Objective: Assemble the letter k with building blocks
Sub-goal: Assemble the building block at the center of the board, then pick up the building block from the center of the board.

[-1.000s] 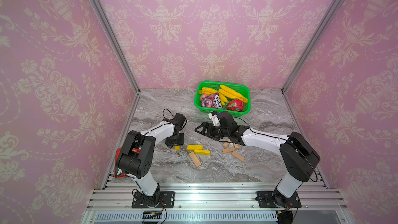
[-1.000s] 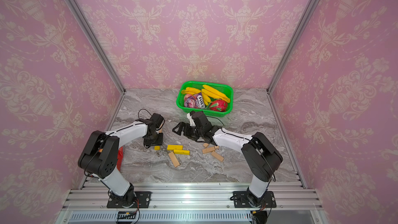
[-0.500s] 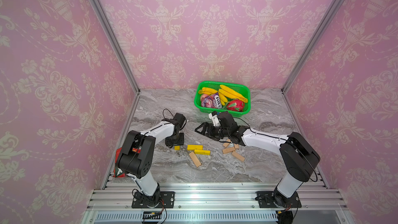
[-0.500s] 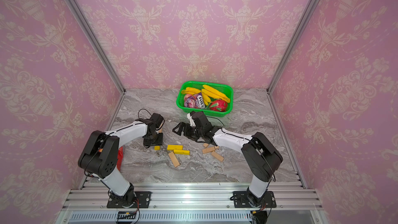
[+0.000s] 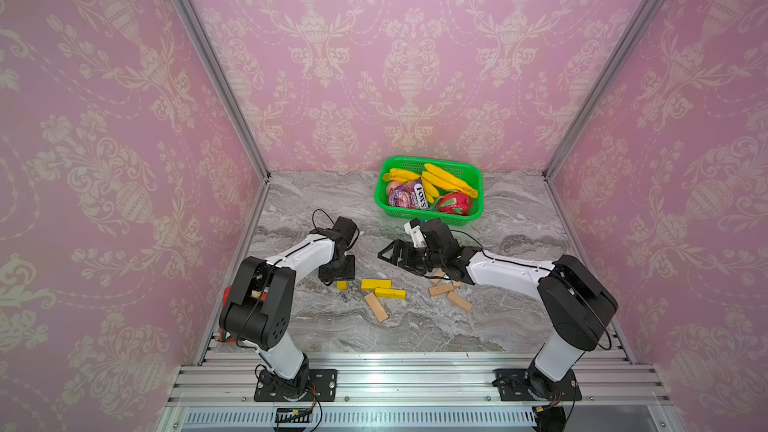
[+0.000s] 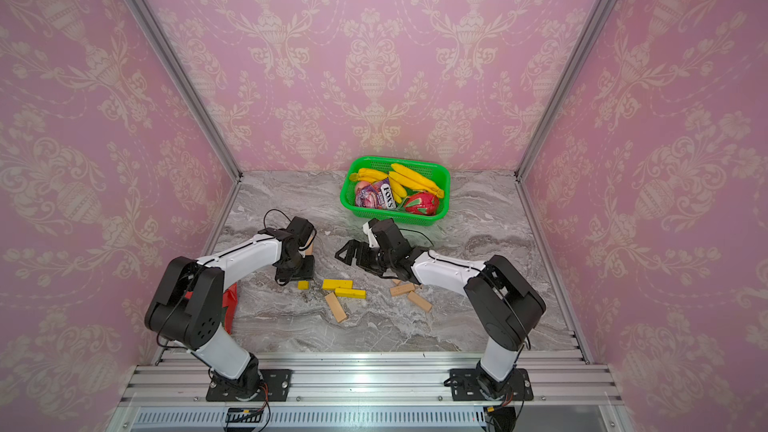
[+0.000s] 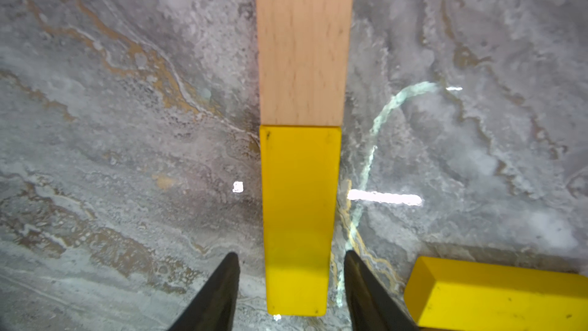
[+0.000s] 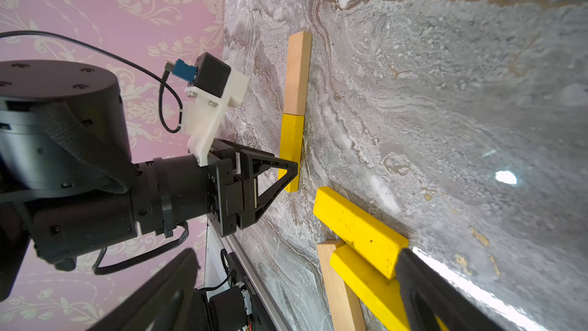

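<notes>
Two lie end to end in one line: a wood bar (image 7: 304, 42) and a yellow bar (image 7: 299, 218). The left gripper (image 7: 291, 253) straddles the yellow bar, jaws slightly clear of it. A loose bar (image 7: 496, 294) lies crosswise beside, near the wide-open right gripper (image 5: 390, 254).

Even, bright overhead light lit both top views; glare streaked the table (image 7: 477, 58) in wrist views, whose near edges seemed blurred.

**Left tool eases open**

The left tool (image 7: 291, 253) has spread its jaws a little; they now stand just clear of the yellow bar (image 7: 299, 211) on both sides. None of the blocks has visibly moved.
</notes>
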`<state>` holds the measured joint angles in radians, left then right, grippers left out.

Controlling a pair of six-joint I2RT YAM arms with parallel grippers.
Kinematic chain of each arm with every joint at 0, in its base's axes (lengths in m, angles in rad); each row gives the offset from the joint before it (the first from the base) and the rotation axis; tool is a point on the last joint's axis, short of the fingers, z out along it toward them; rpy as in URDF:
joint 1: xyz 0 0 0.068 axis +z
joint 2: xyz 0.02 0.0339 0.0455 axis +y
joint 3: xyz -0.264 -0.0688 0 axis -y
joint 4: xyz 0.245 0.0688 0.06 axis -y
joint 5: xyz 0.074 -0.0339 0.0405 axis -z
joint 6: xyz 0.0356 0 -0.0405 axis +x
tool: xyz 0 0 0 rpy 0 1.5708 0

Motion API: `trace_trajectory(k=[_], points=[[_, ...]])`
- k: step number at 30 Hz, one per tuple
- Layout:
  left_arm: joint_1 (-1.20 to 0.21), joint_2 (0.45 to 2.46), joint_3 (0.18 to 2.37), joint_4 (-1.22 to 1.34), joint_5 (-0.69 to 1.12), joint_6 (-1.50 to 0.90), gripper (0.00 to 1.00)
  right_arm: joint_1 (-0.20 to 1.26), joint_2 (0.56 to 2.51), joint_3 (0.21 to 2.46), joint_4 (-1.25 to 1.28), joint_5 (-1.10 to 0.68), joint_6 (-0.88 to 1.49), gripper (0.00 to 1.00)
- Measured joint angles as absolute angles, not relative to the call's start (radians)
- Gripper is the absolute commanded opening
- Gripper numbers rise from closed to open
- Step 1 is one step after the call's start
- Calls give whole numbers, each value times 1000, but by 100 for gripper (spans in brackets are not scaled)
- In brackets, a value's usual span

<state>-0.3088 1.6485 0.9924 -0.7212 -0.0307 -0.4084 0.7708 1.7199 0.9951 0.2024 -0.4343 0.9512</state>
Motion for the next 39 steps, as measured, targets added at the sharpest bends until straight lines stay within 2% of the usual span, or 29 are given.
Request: trace_trajectory(k=[14,30,39], points=[[-373,1502,977,-743,-10,-477,54,813,1614,899,218,-407,953,100],[-592,1377,895,-756,-59,-727,54,819,1378,706,210,-381,941,100],[-744,1366,839,-739,-113,-910,54,818,1343,632,191,-402,923,100]])
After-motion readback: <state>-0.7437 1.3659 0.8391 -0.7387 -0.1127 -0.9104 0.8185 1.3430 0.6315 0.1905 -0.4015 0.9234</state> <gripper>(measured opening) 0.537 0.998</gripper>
